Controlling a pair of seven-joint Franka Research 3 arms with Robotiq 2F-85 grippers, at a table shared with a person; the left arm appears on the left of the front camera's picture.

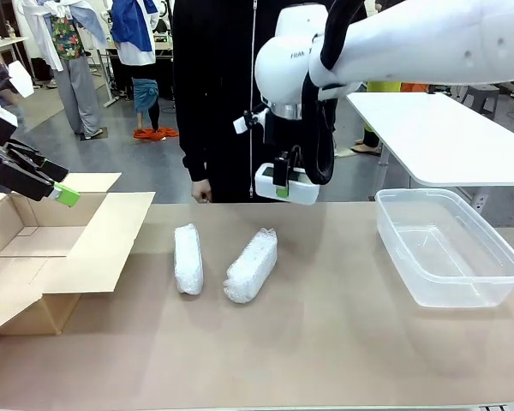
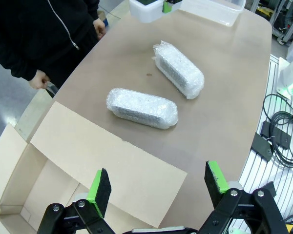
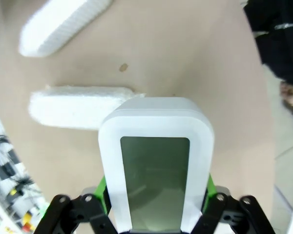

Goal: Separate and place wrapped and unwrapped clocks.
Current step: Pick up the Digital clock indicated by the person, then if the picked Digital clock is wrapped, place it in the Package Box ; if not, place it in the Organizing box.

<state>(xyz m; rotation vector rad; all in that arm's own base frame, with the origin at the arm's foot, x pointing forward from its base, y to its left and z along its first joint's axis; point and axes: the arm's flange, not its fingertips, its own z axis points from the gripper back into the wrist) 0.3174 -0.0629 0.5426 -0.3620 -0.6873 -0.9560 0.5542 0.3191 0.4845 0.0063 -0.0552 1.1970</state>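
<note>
One oblong bundle of crinkly white bubble wrap [image 1: 188, 259] lies on the tan table [image 1: 325, 342], and a second bubble-wrap bundle [image 1: 251, 265] lies near it at a slight angle, the two not touching. Above the table, on the far side of both, the right gripper [image 3: 155, 189] is clenched on a bare white rounded-rectangular plastic clock [image 3: 155, 146] with a grey-green screen. In the right wrist view the clock stands between the jaws, the green pads [image 3: 102, 191] pressing its two long edges near its lower end; the screen faces the camera and most of the body juts past the fingertips. The left gripper [image 2: 157, 183] hangs over an open brown cardboard box [image 1: 34, 257] at the table's left, jaws spread wide with nothing between them. A clear plastic tub [image 1: 450, 248] sits at the right, well apart from the bundles.
</note>
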